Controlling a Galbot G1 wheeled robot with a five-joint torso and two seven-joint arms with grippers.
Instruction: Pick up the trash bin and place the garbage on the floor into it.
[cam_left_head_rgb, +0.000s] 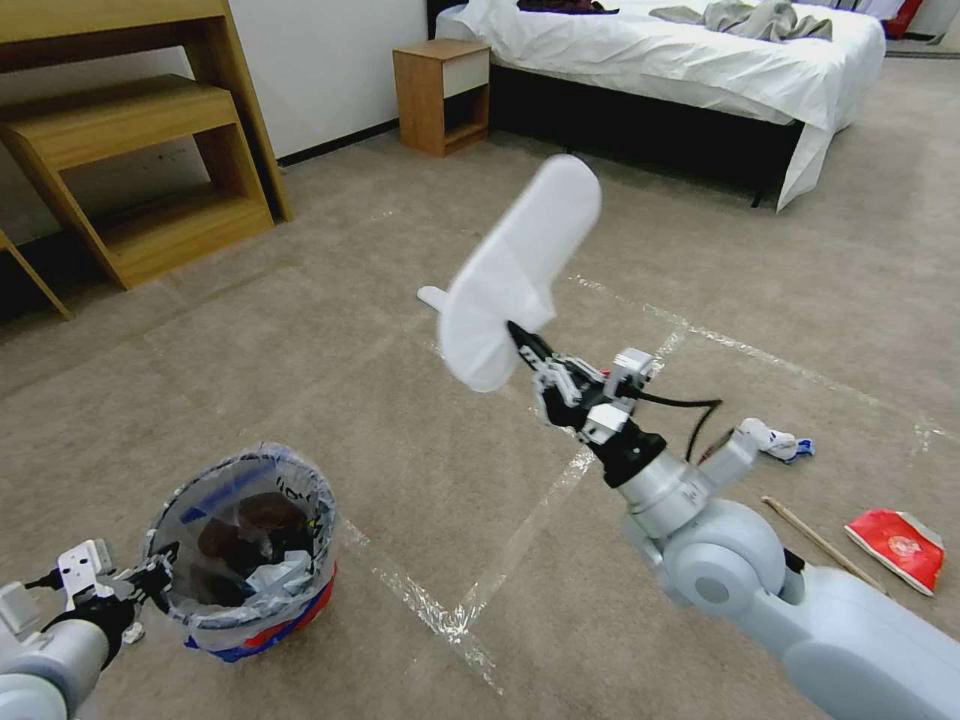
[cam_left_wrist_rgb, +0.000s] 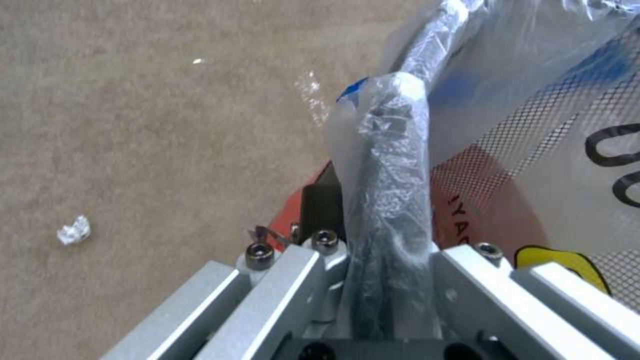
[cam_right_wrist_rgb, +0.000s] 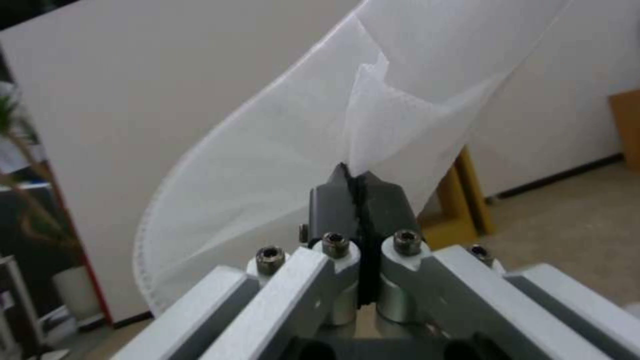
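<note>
R gripper (cam_left_head_rgb: 522, 340) jaws pinch insole (cam_left_head_rgb: 520, 270) edge; seemingly above floor (cam_left_head_rgb: 400, 420).

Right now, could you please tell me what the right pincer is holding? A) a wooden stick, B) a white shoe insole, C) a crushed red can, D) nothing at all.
B: the right pincer is shut on the edge of a white shoe insole, held up above the carpet, while the left pincer grips the rim of the red bin.
</note>
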